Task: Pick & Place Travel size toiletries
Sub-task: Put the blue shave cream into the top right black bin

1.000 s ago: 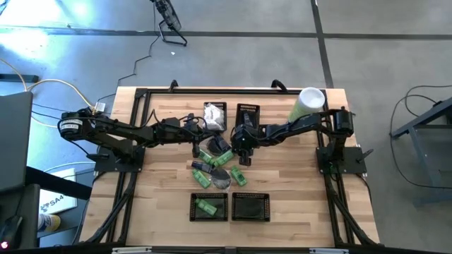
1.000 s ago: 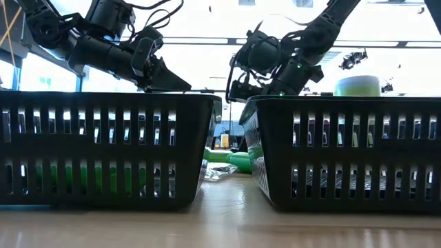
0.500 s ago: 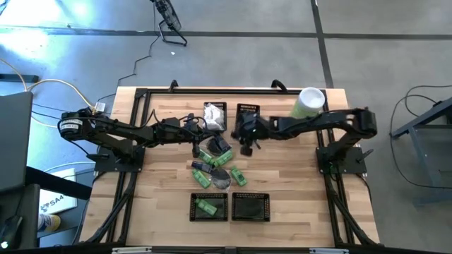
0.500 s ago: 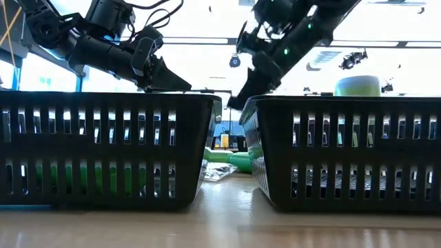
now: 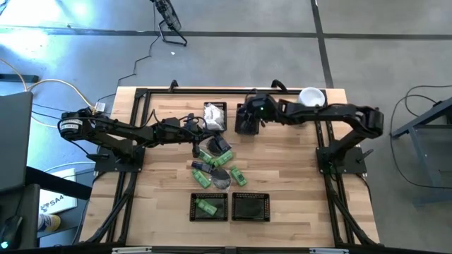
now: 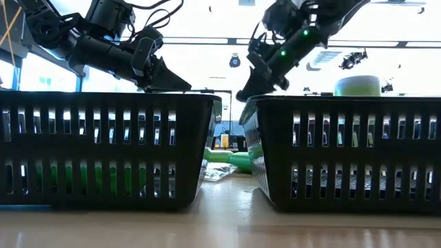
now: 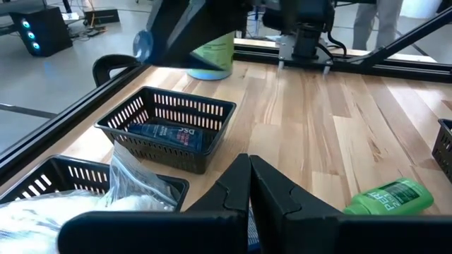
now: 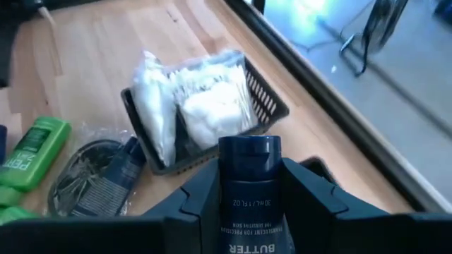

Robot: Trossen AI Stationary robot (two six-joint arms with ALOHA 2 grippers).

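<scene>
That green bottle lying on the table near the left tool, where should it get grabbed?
Around the middle of the green bottle, coming straight down from above, I'd guess. It lies flat on its side on bare wood with room along both long sides, and its body is wider than the cap end.

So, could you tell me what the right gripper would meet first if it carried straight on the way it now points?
Probably the basket of white packets: the right gripper, shut on a dark blue bottle, faces it in its wrist view, though depth is unclear.
</scene>
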